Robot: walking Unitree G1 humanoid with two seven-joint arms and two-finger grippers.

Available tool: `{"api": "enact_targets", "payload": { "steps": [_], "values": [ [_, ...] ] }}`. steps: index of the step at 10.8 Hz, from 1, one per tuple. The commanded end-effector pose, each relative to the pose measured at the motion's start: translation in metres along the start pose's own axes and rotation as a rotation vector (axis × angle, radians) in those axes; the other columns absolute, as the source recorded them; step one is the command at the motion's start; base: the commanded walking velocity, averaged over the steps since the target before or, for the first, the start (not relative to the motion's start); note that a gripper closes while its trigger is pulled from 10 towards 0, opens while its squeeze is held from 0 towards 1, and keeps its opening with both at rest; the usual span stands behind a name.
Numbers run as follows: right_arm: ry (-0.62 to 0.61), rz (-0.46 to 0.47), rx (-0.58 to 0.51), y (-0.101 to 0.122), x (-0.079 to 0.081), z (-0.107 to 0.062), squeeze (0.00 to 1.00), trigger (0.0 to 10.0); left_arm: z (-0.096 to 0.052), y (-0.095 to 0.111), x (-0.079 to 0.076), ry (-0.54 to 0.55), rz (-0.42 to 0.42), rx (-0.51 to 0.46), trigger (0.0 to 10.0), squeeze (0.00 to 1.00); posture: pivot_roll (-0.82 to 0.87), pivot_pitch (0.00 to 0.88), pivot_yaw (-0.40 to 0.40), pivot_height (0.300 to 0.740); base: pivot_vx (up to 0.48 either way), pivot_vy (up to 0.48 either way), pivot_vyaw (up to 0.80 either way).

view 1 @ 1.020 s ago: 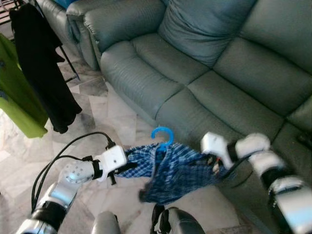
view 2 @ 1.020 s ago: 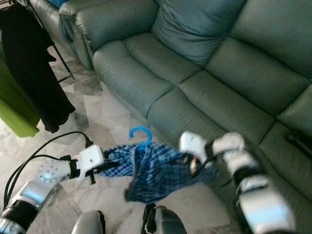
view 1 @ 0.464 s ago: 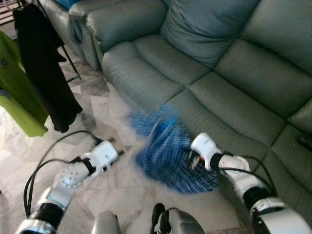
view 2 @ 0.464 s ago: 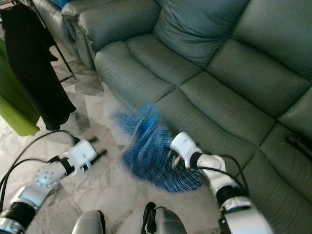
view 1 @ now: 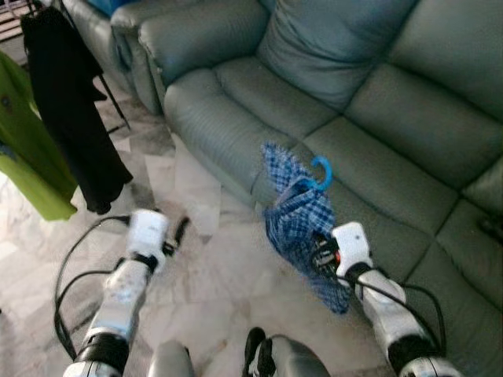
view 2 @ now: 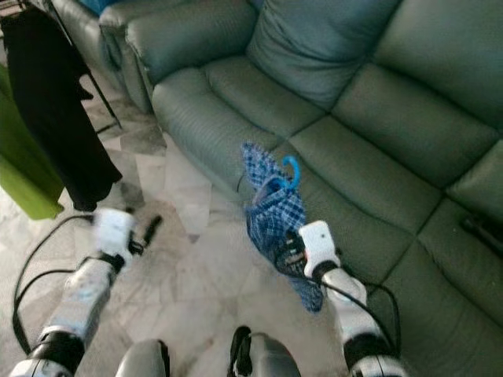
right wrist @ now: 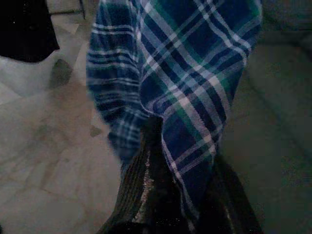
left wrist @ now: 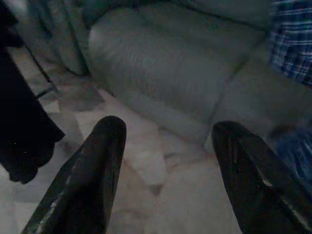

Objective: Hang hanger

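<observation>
The right gripper [view 1: 321, 258] pinches a plaid shirt [view 1: 302, 224] on a blue hanger [view 1: 321, 171], near the sofa [view 1: 259, 110] front. The left gripper [view 1: 178, 233], fingers spread, hovers over the floor [view 1: 212, 275].

Left arm extended forward and low, wrist straight. Left gripper [view 1: 179, 232] empty, its two black fingers [left wrist: 92, 180] spread well apart. Right arm bent, forearm angled up and inward. Right gripper [view 1: 318, 255] clamped on blue plaid shirt [view 1: 299, 224], which drapes over and beyond its fingers [right wrist: 146, 190]; blue hanger [view 1: 321, 171] hook stands just past the fingertips.
</observation>
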State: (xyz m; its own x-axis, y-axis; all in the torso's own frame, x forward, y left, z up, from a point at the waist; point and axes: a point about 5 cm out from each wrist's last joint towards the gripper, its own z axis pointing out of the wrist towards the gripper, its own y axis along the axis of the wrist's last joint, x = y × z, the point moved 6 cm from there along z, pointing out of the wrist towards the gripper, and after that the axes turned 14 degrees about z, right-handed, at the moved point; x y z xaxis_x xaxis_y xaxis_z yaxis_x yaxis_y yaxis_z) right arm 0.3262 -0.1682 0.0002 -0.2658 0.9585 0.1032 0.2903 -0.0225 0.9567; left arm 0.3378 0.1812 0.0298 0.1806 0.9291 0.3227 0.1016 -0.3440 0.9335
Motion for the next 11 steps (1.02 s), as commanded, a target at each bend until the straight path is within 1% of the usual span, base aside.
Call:
{"api": "enact_targets", "payload": {
  "steps": [1,2,3,4,5,6,7,8,9,11],
  "values": [
    [-0.04,0.017,-0.053,0.014,-0.007,-0.001,0.0,10.0,-0.002,0.002,0.008,0.071,-0.064,0.0,10.0,0.0,0.0,0.108,-0.096,0.74,0.0,0.0,0.0],
    [-0.039,0.012,-0.057,0.013,-0.005,-0.004,0.0,10.0,-0.002,0.007,0.006,0.078,-0.099,-0.025,10.0,0.0,0.0,0.108,-0.098,0.74,0.0,0.0,0.52],
    [-0.029,0.012,-0.089,0.021,0.0,-0.003,0.0,10.0,-0.002,0.011,0.002,0.062,-0.121,-0.042,10.0,0.0,-0.01,0.107,-0.099,0.74,0.0,0.0,0.69],
    [-0.016,0.014,-0.102,0.026,0.003,-0.002,0.0,10.0,-0.001,0.012,0.004,0.067,-0.127,-0.043,10.0,0.0,-0.01,0.108,-0.1,0.74,0.0,0.0,0.66],
    [-0.017,0.018,-0.104,0.028,0.004,-0.001,0.0,10.0,0.0,0.014,0.009,0.1,-0.158,-0.046,10.0,1.0,-0.01,0.108,-0.1,0.74,0.255,0.0,0.64],
    [-0.015,0.016,-0.099,0.029,0.004,-0.001,0.0,10.0,-0.001,0.016,0.009,0.1,-0.159,-0.053,10.0,1.0,-0.01,0.109,-0.102,0.74,0.259,0.0,0.63],
    [0.002,0.004,-0.081,0.026,0.008,-0.001,0.0,10.0,-0.001,0.011,0.014,0.145,-0.094,-0.017,10.0,0.09,-0.01,0.114,-0.102,0.74,0.0,0.0,0.59],
    [0.013,0.001,-0.083,0.026,0.011,-0.001,0.0,10.0,-0.002,0.009,0.017,0.165,-0.085,-0.007,10.0,0.0,-0.01,0.122,-0.101,0.74,0.262,0.0,0.52],
    [0.013,0.007,-0.083,0.026,0.012,-0.001,0.0,10.0,-0.002,0.008,0.018,0.168,-0.093,-0.004,10.0,0.0,-0.01,0.124,-0.1,0.74,0.266,0.0,0.43],
    [0.021,0.016,-0.051,0.019,0.015,-0.002,0.0,10.0,-0.002,0.008,0.019,0.168,-0.093,0.0,10.0,0.0,0.0,0.121,-0.096,0.74,0.347,0.0,0.0]
  ]
}}
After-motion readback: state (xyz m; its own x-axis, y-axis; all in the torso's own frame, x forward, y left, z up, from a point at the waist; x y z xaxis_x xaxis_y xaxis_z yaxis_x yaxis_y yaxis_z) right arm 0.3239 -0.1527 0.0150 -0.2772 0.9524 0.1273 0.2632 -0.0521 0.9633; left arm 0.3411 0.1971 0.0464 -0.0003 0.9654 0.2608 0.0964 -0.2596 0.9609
